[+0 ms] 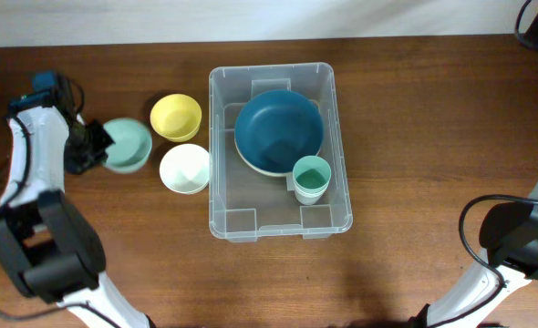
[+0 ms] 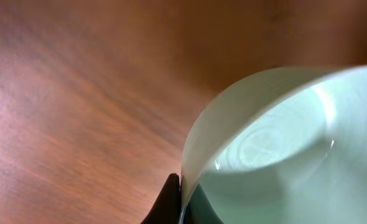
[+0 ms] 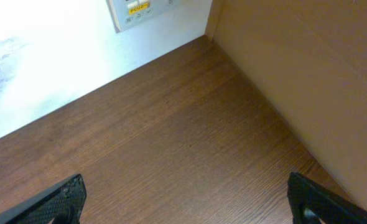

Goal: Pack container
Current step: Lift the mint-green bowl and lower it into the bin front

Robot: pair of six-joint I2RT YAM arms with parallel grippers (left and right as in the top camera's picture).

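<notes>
Underneath everything runs a brown wood-grain worktop (image 1: 415, 137), with a pale strip of wall (image 1: 251, 18) along the top edge of the overhead frame. The right wrist view adds a bright white surface (image 3: 46, 56) at upper left and a tan board (image 3: 320, 68) at right. The container (image 1: 251, 196) sits at the centre of the overhead frame, open side up, its long axis running top to bottom. It holds a dark blue bowl (image 1: 278, 129) in its upper half and a teal cup (image 1: 311, 178) just below and right of that bowl. Left of the container stand a yellow bowl (image 1: 176, 117) and a white bowl (image 1: 184, 169), and further left a pale green bowl (image 1: 128, 144). The left pincer (image 1: 94, 144) is clamped on the green bowl's left rim, a dark finger on either side of it in the left wrist view, well apart from the container. The right pincer (image 3: 186, 205) is spread wide over bare worktop, its arm at lower right, also well apart.
</notes>
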